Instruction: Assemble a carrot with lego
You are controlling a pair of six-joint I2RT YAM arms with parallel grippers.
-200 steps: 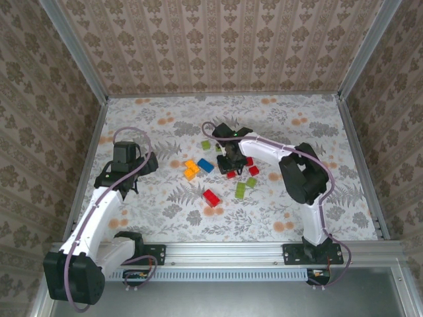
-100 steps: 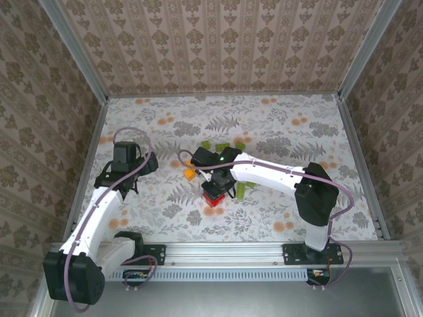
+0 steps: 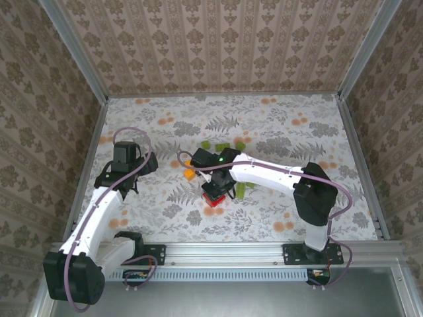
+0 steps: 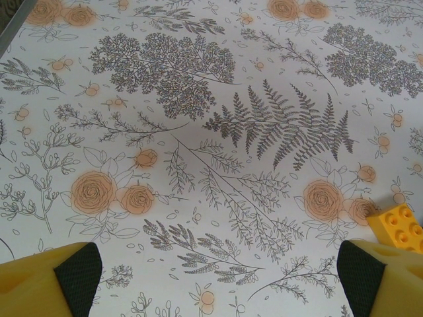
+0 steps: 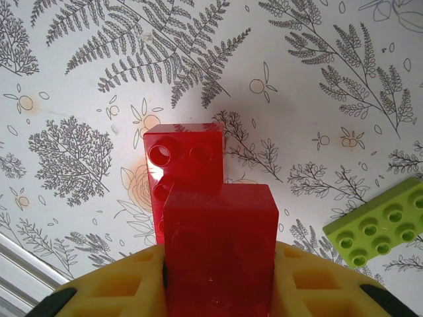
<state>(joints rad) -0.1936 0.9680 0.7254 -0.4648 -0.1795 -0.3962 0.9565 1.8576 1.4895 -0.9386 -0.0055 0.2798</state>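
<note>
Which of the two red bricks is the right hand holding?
The nearer red brick, clamped in the right hand; the other red brick lies on the table beyond.

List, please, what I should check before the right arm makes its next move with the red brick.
1. Right gripper shut on the held red brick: ok.
2. Held red brick above the lower red brick: ok, covering its near part.
3. Studs lined up and contact between the two: cannot tell.
4. Green brick apart from both red ones: ok.
5. Left gripper open and away from the work: ok, above bare table.
</note>
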